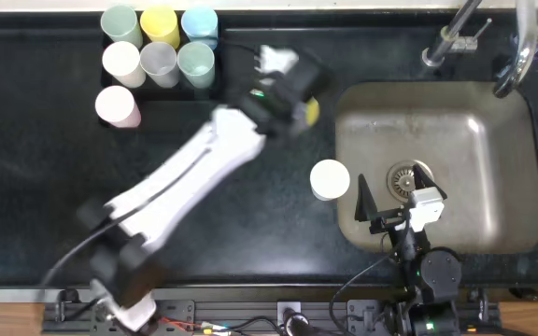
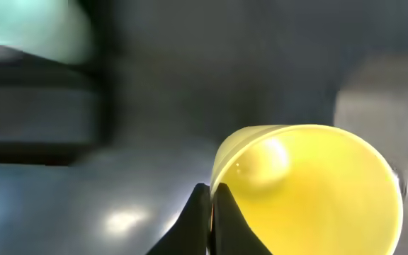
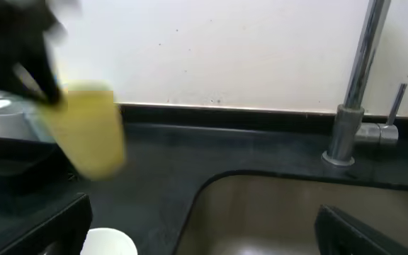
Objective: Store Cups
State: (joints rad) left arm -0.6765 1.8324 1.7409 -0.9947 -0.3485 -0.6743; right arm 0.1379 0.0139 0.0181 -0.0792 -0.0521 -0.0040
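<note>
From above, the left gripper (image 1: 299, 101) is closed on the rim of a yellow cup (image 1: 312, 111), holding it above the dark counter (image 1: 35, 187) between the black tray (image 1: 218, 86) and the sink (image 1: 493, 215). Six cups stand in the tray in two rows, and a pink cup (image 1: 117, 105) stands in the tray's near left corner. A white cup (image 1: 330, 179) stands at the sink's left rim. The right gripper (image 1: 377, 211) hangs over the sink basin with its fingers spread and nothing between them

In the left wrist view, the fingers (image 2: 202, 212) pinch the yellow cup's wall, one inside and one outside, with the cup's mouth facing the camera

In the right wrist view, the yellow cup hangs tilted over the counter in the other arm's grip, with the white cup below it and the faucet (image 3: 356, 106) behind the sink
</note>
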